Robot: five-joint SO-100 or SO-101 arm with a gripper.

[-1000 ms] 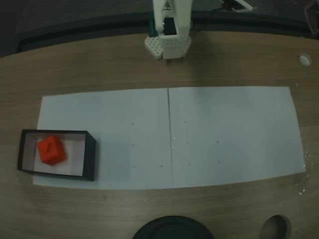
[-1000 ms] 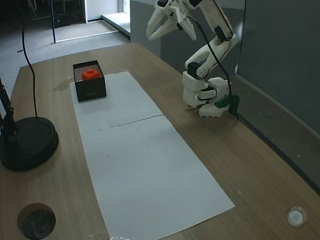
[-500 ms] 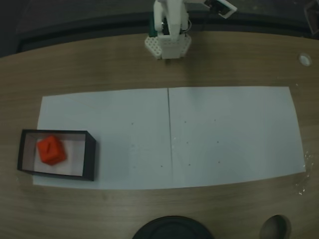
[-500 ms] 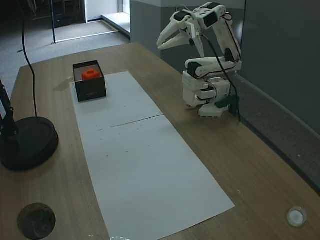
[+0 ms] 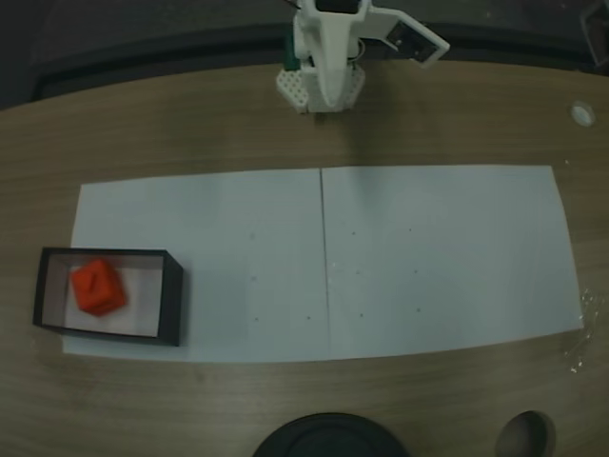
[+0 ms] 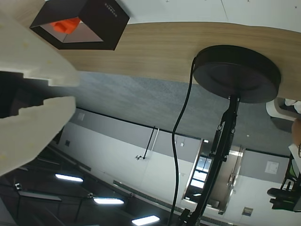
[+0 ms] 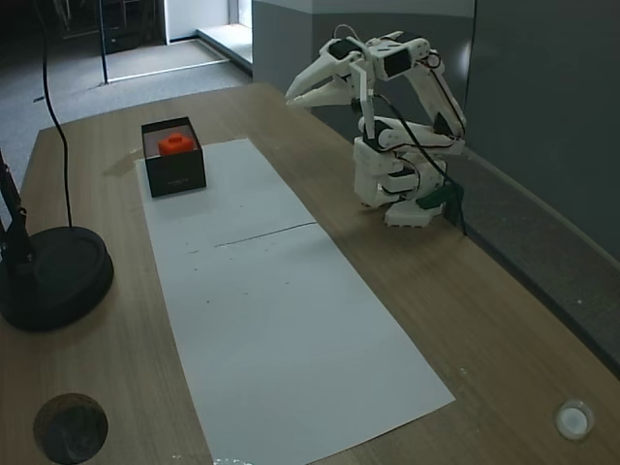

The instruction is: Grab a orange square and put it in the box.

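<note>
The orange square (image 5: 97, 288) lies inside the box (image 5: 105, 253) at the left end of the white paper, nearer the box's left wall. In another fixed view the orange square (image 7: 175, 143) shows over the rim of the box (image 7: 176, 174). My gripper (image 7: 294, 97) is folded back above the arm's base (image 7: 392, 189), raised off the table, far from the box. The jaws are drawn together with nothing between them. In the wrist view the gripper (image 6: 74, 90) has a narrow slit between its fingers, and the box (image 6: 106, 19) with the square (image 6: 66, 25) sits at the top left.
White paper sheets (image 5: 428, 257) cover the middle of the wooden table. A black round stand base (image 7: 53, 276) with a pole and cable sits near the front edge. A small white cap (image 5: 581, 113) and a round hole (image 5: 523, 436) mark the table's right side.
The arm has folded down and back toward its base, and the gripper has stayed closed. The square and the box have not moved.
</note>
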